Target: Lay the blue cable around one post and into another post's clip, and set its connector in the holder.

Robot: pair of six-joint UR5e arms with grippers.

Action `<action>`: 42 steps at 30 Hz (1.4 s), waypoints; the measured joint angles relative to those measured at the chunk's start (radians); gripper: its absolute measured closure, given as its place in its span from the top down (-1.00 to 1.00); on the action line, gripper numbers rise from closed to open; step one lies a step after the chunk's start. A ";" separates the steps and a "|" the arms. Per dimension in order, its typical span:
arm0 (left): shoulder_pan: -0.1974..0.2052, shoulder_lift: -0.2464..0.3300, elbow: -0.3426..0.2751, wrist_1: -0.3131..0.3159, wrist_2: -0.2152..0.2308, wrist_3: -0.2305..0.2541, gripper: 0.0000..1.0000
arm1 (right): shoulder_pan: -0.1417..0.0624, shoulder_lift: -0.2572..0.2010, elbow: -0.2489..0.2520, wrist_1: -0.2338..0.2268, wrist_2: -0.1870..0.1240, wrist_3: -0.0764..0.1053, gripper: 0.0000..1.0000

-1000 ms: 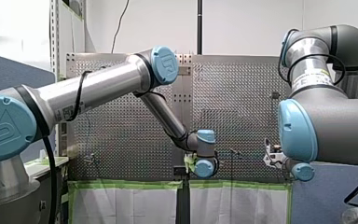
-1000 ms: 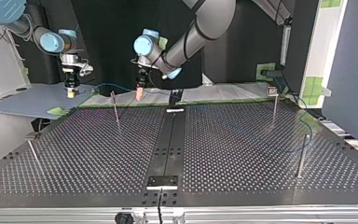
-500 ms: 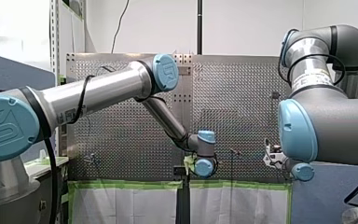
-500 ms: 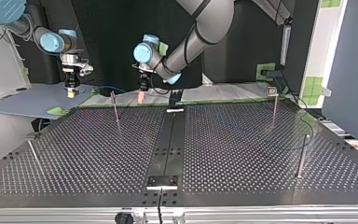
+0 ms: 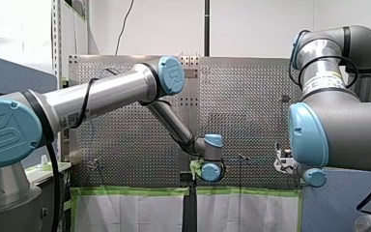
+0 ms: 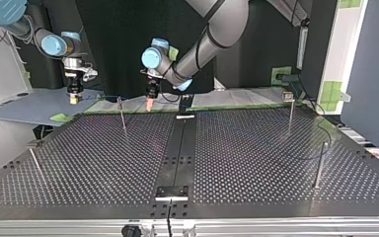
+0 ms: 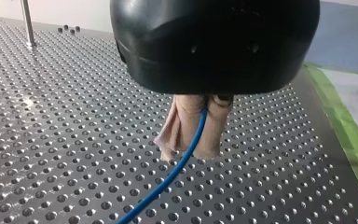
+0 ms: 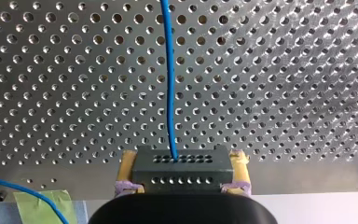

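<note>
Blue round cable (image 7: 186, 149), one length of it, is held at two places. My left gripper (image 7: 189, 153) has its two beige pads (image 7: 214, 130) pinched shut on it just above the perforated metal table (image 6: 103, 168). My right gripper (image 8: 182, 161) clamps the dark grey connector block (image 8: 182, 173) between two yellow pads, and the cable leaves the block's top row of holes.

In the top view the cable runs nearly straight between the two grippers at the table's far edge. It then trails faintly across the table to that view's right side.

Four thin metal posts (image 6: 122, 114) stand on the table, two on each side of the dark centre strip. Two small black brackets (image 6: 172, 191) sit on that strip, one at each end.

The cable's far stretch is hard to trace against the holes, and any clips on the posts are too small to make out. In the front view both grippers are mostly hidden behind their own wrists. A strip of green tape (image 8: 39, 201) is cut off beside my right gripper.

Since a second ago my left arm's elbow has sunk in the front view, and its gripper has dropped slightly toward the table. My right gripper has barely shifted.
</note>
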 joint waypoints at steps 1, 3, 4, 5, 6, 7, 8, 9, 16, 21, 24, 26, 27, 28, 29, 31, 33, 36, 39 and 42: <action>0.000 0.000 0.000 0.000 -0.001 0.000 -0.96 | 0.000 0.000 0.000 0.000 0.000 0.001 -1.00; 0.001 0.000 0.000 0.000 -0.002 0.002 -0.96 | -0.001 0.000 -0.002 0.000 0.000 0.005 -1.00; 0.001 0.000 0.000 0.000 -0.003 0.002 -0.96 | -0.002 0.000 -0.004 0.000 0.000 0.007 -1.00; 0.002 0.000 0.000 0.000 -0.003 0.003 -0.96 | -0.002 0.000 -0.007 0.001 -0.001 0.010 -1.00; 0.002 0.000 0.000 0.000 -0.003 0.003 -0.96 | -0.002 0.000 -0.009 0.003 -0.001 0.012 -1.00; 0.003 0.000 0.000 0.000 -0.003 0.002 -0.96 | -0.002 0.000 -0.013 0.006 0.000 0.013 -1.00; 0.004 0.000 0.000 0.000 -0.004 0.002 -0.96 | -0.002 0.000 -0.018 0.012 0.000 0.014 -1.00; 0.005 0.000 0.000 -0.001 -0.004 0.000 -0.96 | -0.003 0.000 -0.021 0.017 0.001 0.014 -1.00; 0.011 0.000 0.000 -0.001 -0.005 -0.001 -0.96 | -0.006 0.000 -0.030 0.024 0.003 0.018 -1.00; 0.017 0.000 0.000 0.000 -0.003 0.002 -0.96 | -0.009 0.000 -0.035 0.005 0.003 0.033 -1.00; 0.020 0.001 0.000 0.000 -0.003 0.006 -0.96 | -0.010 0.000 -0.043 0.004 0.003 0.039 -1.00; 0.021 0.001 0.000 0.000 -0.003 0.010 -0.96 | -0.011 0.000 -0.048 0.006 0.003 0.040 -1.00; 0.021 0.000 0.000 0.000 -0.003 0.012 -0.96 | -0.011 0.000 -0.050 0.007 0.003 0.041 -1.00; 0.022 0.000 0.000 0.000 -0.003 0.013 -0.96 | -0.012 0.000 -0.052 0.008 0.002 0.042 -1.00; 0.022 0.000 0.000 0.000 -0.003 0.013 -0.96 | -0.012 0.000 -0.054 0.010 0.002 0.043 -1.00; 0.022 0.000 0.000 0.000 -0.003 0.015 -0.96 | -0.012 0.000 -0.056 0.012 0.001 0.043 -1.00; 0.022 0.000 0.000 0.000 -0.003 0.018 -0.96 | -0.012 0.000 -0.056 0.013 0.000 0.043 -1.00; 0.022 0.000 0.000 -0.003 -0.001 0.020 -0.63 | -0.013 0.000 -0.057 0.014 -0.001 0.043 -1.00; 0.023 0.000 0.000 -0.005 0.005 0.019 -0.14 | -0.013 0.000 -0.057 0.015 -0.001 0.043 -1.00; 0.023 0.001 0.000 -0.006 0.024 0.019 0.58 | -0.013 0.001 -0.057 0.018 -0.002 0.042 -1.00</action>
